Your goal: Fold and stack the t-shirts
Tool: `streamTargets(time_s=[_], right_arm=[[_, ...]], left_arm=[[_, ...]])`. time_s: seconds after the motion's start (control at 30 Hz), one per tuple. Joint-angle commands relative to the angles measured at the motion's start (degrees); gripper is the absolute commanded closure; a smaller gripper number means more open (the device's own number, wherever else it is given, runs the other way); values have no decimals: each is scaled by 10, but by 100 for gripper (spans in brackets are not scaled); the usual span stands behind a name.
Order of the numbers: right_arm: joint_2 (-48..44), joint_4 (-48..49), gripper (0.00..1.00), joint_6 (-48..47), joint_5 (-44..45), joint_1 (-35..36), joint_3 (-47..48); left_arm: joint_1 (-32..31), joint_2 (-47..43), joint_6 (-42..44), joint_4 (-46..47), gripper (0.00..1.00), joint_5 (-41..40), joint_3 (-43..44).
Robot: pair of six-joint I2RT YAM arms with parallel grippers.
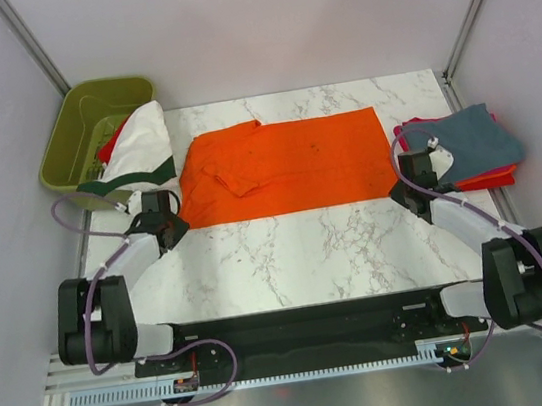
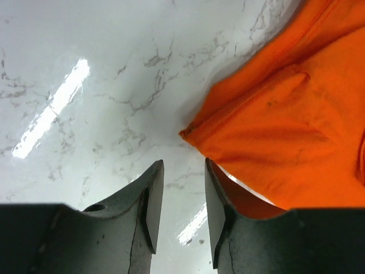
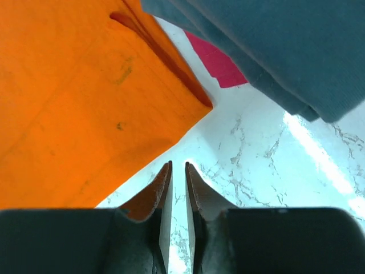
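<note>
The orange t-shirt point(image 1: 286, 165) lies flat in a folded rectangle at the middle back of the table. My left gripper point(image 1: 174, 217) is open and empty just off the shirt's near left corner; that corner shows in the left wrist view point(image 2: 285, 131), straight ahead of the gap between the fingertips. My right gripper point(image 1: 402, 190) sits at the near right corner, its jaws a narrow gap apart over bare marble with nothing between them point(image 3: 178, 166). The orange cloth point(image 3: 74, 85) lies to its left. A blue-grey t-shirt point(image 1: 479, 138) tops a stack over magenta point(image 1: 407, 130) and red point(image 1: 495, 177) ones.
An olive-green bin point(image 1: 78, 119) stands at the back left with a white, green-trimmed t-shirt point(image 1: 137, 146) draped over its rim and a red one point(image 1: 113, 139) inside. The stack's blue-grey point(image 3: 274, 45) and magenta point(image 3: 219, 63) cloth lie beyond my right gripper.
</note>
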Motion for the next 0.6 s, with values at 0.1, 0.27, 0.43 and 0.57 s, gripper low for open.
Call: streamTargets(time_s=[0.1,0.27,0.43,0.57], right_arm=[[-50,60,78,17,-28,-4,-58],[-69,131,67,74,-46,-6,-103],[-82,198,62,117,-21,-6,-157],[-52,247,60,129,-8,-6,-161]], left_arm=[[4,-99,-31,115,52,71,-96],[4,-103,-60,149,50,68,-124],[5,-103,-105,207,50,83,-167],[4,-97,-123,236,50,77,-177]])
